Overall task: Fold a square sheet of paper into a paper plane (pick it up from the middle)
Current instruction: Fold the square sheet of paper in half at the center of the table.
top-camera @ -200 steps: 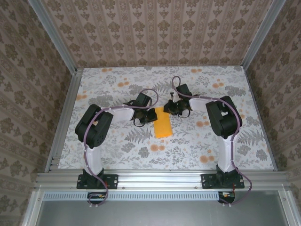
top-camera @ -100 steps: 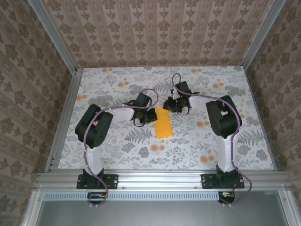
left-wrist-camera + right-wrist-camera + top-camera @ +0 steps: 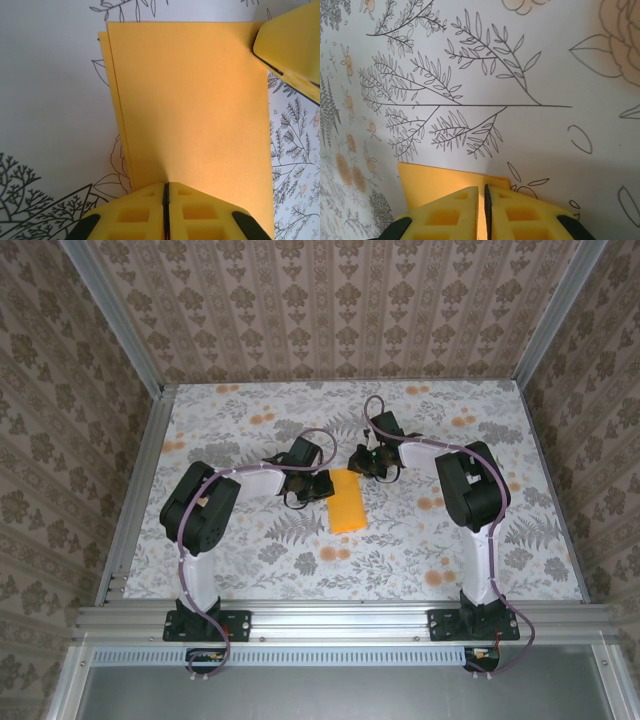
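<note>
You've got the thin orange-yellow sheet of paper (image 3: 347, 504) lying flat on the white floral-print table top (image 3: 250, 540), mid-table between the two arms. It's no longer a square: it reads as a tall rectangle. In the left wrist view (image 3: 190, 110) a second layer peeks out along one long edge, so judge the first half-fold as done, layers slightly offset.

The black and yellow left gripper (image 3: 318, 486) sits at the sheet's left edge. In its own camera its jaws are pressed together (image 3: 165, 192), tips right on the paper's edge, with a faint pucker running up from the seam. You can't tell whether paper is nipped between them or only pressed down.

The right gripper (image 3: 368, 466) is at the far right corner of the sheet. Its jaws are slightly apart with a corner of the orange-yellow sheet (image 3: 420, 185) under them, and no paper visibly held. One of its yellow fingers (image 3: 292, 45) shows touching or just over that corner in the left wrist view.

Progress call: early. One fold in, probably being creased or steadied. No pointed nose, no triangular corner folds, no wings yet, so most of the plane is left: reopen or use the centre crease, fold the corners in, then the wing folds. Watch the layer offset, since it could skew later folds.
</note>
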`<state>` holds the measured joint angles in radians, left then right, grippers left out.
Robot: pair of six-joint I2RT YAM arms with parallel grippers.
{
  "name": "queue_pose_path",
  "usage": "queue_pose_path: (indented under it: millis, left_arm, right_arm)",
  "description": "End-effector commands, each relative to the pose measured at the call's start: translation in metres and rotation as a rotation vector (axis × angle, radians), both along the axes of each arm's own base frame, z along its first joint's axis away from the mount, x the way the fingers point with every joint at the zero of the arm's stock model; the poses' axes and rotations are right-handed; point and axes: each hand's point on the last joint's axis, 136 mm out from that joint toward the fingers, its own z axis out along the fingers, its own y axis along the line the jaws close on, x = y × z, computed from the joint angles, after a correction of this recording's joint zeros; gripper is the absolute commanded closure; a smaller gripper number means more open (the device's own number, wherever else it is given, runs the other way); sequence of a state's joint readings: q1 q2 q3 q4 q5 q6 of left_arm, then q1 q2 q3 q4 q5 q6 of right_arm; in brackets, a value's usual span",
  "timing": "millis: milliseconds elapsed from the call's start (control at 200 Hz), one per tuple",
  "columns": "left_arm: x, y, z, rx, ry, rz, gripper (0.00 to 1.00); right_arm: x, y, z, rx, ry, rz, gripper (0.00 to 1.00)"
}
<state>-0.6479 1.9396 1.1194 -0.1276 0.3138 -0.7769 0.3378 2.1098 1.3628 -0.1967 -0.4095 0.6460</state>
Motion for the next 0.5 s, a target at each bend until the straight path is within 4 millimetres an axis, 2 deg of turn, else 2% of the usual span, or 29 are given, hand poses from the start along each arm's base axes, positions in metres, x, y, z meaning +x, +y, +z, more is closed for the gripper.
queue_pose_path:
  millis: [0, 50, 140, 315, 495]
  left_arm:
    - [-0.057, 0.049, -0.055, 0.233, 0.203, -0.018, 0.9]
    - [-0.056, 0.047, -0.052, 0.222, 0.196, -0.016, 0.9]
    - [-0.054, 0.044, -0.047, 0.2, 0.185, -0.017, 0.9]
    - [-0.052, 0.037, -0.03, 0.15, 0.151, -0.028, 0.9]
    - [-0.06, 0.042, -0.02, 0.136, 0.137, -0.023, 0.9]
  right_arm:
    - [-0.004, -0.016, 0.023, -0.052, 0.005, -0.061, 0.82]
    - [-0.014, -0.018, 0.03, -0.044, 0.001, -0.056, 0.8]
    - [-0.04, -0.017, 0.03, -0.014, 0.021, -0.029, 0.79]
    - [-0.086, 0.008, 0.03, 0.088, 0.061, 0.076, 0.79]
    - [-0.109, 0.029, 0.016, 0.107, 0.085, 0.157, 0.82]
